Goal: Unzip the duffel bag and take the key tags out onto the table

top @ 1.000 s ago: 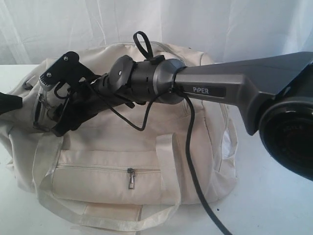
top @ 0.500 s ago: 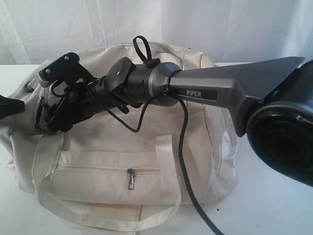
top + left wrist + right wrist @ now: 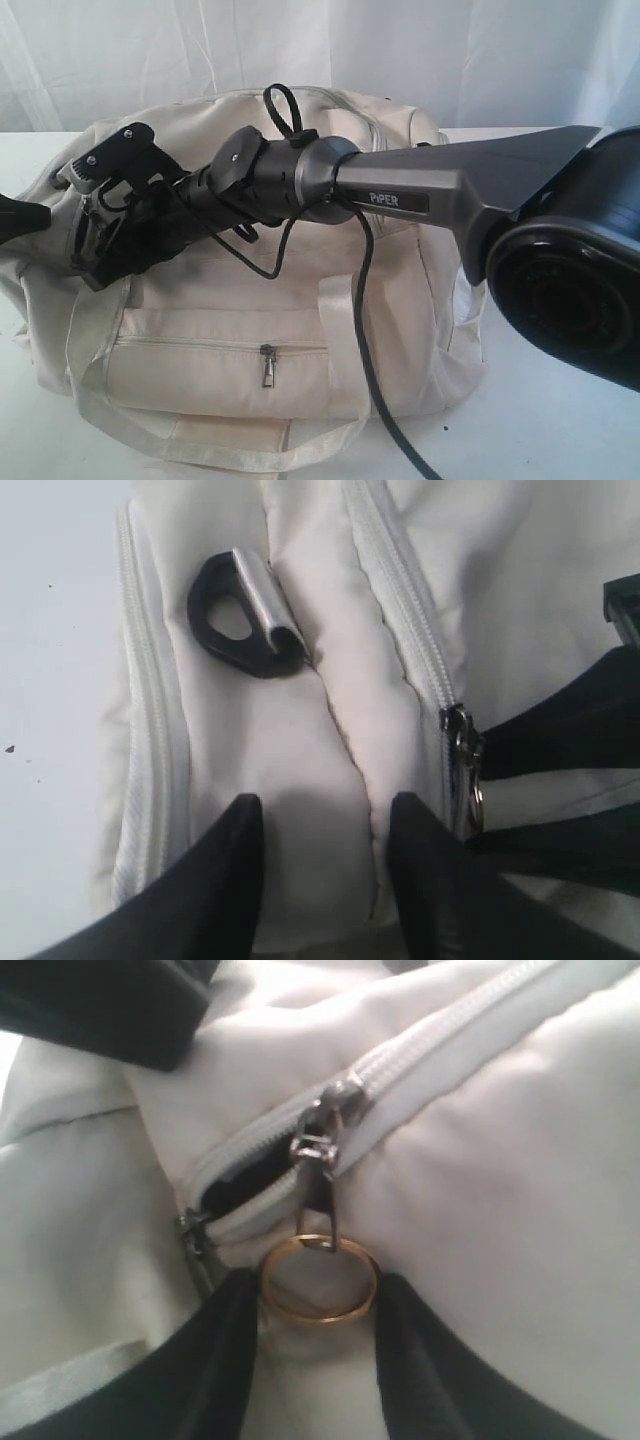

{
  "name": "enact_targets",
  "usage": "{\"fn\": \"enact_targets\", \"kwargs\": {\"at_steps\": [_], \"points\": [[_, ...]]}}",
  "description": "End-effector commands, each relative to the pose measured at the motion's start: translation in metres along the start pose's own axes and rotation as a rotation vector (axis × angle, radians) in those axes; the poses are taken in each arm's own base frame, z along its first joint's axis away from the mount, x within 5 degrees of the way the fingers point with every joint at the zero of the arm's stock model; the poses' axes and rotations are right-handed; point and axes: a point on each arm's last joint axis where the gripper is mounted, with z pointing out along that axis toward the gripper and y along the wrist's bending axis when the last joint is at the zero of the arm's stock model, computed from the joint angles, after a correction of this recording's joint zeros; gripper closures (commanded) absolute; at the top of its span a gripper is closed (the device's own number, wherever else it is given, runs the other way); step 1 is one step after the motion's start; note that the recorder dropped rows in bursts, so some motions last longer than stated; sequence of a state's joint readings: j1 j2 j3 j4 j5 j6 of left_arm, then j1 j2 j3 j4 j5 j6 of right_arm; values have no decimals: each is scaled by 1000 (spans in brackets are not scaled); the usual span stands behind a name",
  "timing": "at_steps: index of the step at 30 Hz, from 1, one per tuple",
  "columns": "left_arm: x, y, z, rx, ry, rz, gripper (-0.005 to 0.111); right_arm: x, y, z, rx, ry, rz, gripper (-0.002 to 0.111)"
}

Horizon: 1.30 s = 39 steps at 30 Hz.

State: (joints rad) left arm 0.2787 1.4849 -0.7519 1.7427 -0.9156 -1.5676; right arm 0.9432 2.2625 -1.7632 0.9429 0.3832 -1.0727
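A cream duffel bag is sitting on the white table as the right arm is reaching across the middle to the bag's end on the left of the exterior view. There the right gripper is clamping the gold ring hanging from the slider, its two black fingers sitting against either side of the ring. The ring is probably being chosen because it offers a firmer purchase than the thin metal pull. The zip is gaping only a little behind the slider, so the opening looks barely begun. The left gripper is bracing the same end, its fingers straddling a puffed ridge of fabric and seemingly pinching it, likely so the bag is not dragging along when the slider is pulled. The key tags are not showing in any view and are presumably lying inside the bag. Counted: one bag, two grippers, one gold ring, one dark D-ring, two zip tracks in the left wrist view, and one pocket zip pull on the front.
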Motion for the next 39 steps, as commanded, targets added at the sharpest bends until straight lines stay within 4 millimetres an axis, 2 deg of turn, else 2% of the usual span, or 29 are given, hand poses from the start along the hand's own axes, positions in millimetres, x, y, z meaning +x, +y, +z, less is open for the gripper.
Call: {"fn": "enact_targets", "kwargs": {"at_steps": [1,10,17,21,23,25,27,31,39], "points": [[2,-1,1,-4,8,2,62,-11,1,-3,-3,-31,1,89],[2,0,1,-14,10,3,62,-21,4,-11,-17,-49,-10,102],[2,1,1,-21,11,3,62,-19,6,-11,-49,-28,-20,103],[2,-2,1,6,7,2,62,-22,1,-11,14,-62,-25,103],[2,-2,1,15,5,2,67,-26,-5,-12,79,-99,-27,103],[2,-4,1,27,3,2,87,-33,-10,-17,144,-138,-86,103],[1,-7,1,63,-3,41,97,-37,-13,-20,188,-161,-117,103],[1,-7,1,68,-5,46,99,-44,-22,-24,303,-216,-145,103],[1,-7,1,68,-5,46,99,-67,-32,-36,429,-326,-155,103]]}}
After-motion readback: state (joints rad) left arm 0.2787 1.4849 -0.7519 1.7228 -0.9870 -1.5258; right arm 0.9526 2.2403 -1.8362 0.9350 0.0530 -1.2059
